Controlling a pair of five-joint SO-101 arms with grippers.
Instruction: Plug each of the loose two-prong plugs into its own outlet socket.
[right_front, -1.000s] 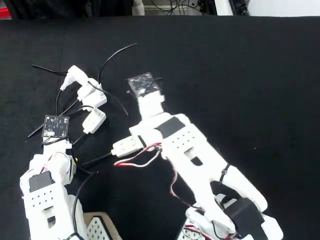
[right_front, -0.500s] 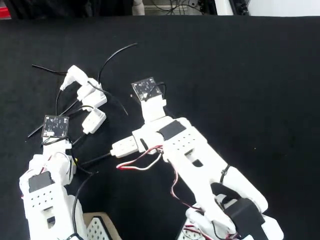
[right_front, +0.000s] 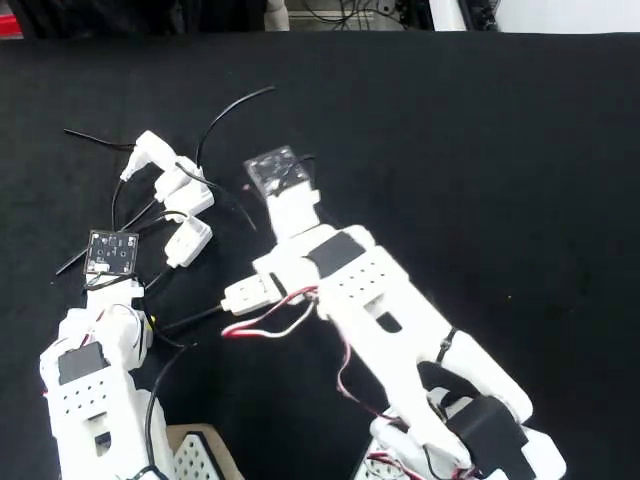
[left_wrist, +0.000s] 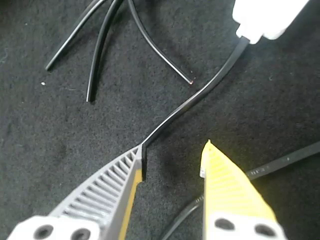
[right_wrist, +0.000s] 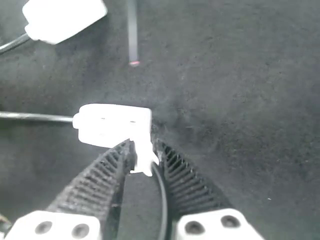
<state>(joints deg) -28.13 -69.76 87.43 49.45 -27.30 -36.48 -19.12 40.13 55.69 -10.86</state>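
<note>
My right gripper (right_wrist: 142, 152) is shut on a small white plug (right_wrist: 143, 159) with a black cable. The plug's front touches a white outlet block (right_wrist: 112, 124) lying on the black cloth. In the high view the right arm's wrist (right_front: 284, 246) covers that spot. My left gripper (left_wrist: 172, 152) is open low over the cloth. A black cable (left_wrist: 200, 95) runs past its grey fingertip (left_wrist: 134, 159) up to a white plug (left_wrist: 270, 17). The left arm (right_front: 95, 370) sits at the lower left. Three white plugs or outlet blocks (right_front: 185, 195) lie clustered beyond it.
Another white block (right_front: 250, 293) lies beside the right arm, with a black cable leading left. Loose black cables (right_front: 225, 110) spread over the upper left of the table. A cut cable end (right_wrist: 134, 62) and another white plug (right_wrist: 65, 17) lie past the right gripper.
The right arm's wrist shifted slightly right, then back to the left. The left arm has not moved.
</note>
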